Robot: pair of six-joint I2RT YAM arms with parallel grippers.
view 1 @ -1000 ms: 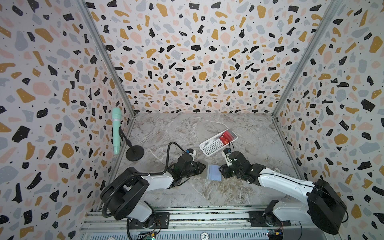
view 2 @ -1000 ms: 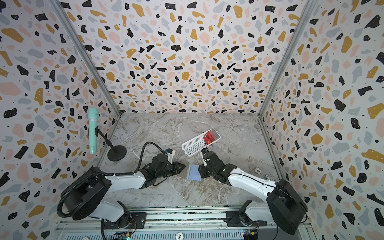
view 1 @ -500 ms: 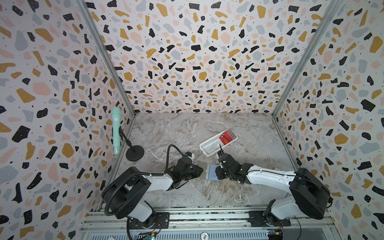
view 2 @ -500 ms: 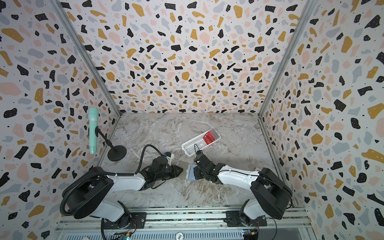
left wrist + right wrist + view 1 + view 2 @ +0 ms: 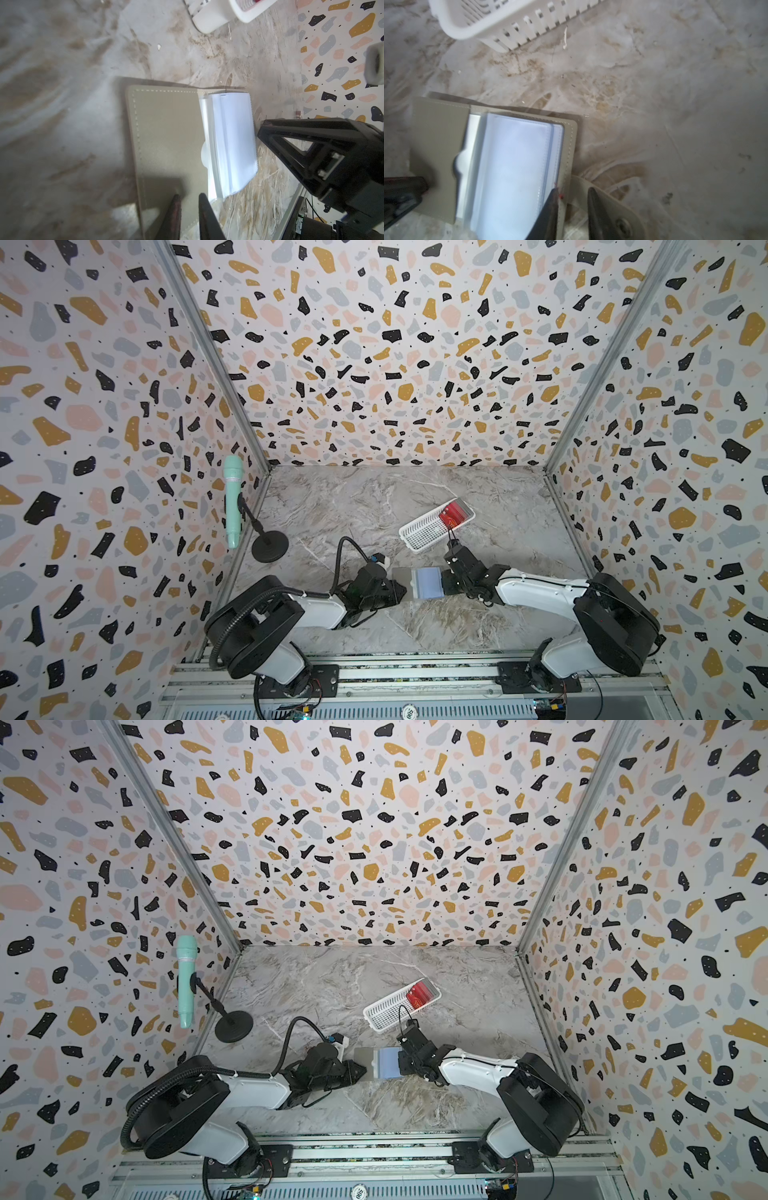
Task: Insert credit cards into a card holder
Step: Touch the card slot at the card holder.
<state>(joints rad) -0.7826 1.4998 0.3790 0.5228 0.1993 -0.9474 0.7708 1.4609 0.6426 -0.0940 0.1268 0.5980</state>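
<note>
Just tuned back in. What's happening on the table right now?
The card holder lies open on the table between the two arms, with its clear sleeves facing up. The left gripper sits at the edge of the grey cover. The right gripper is at the opposite edge, by the snap tab. Both sets of jaws stand narrow, but I can't tell whether either one pinches the holder. The red cards are in the white basket behind, and neither gripper holds a card.
</note>
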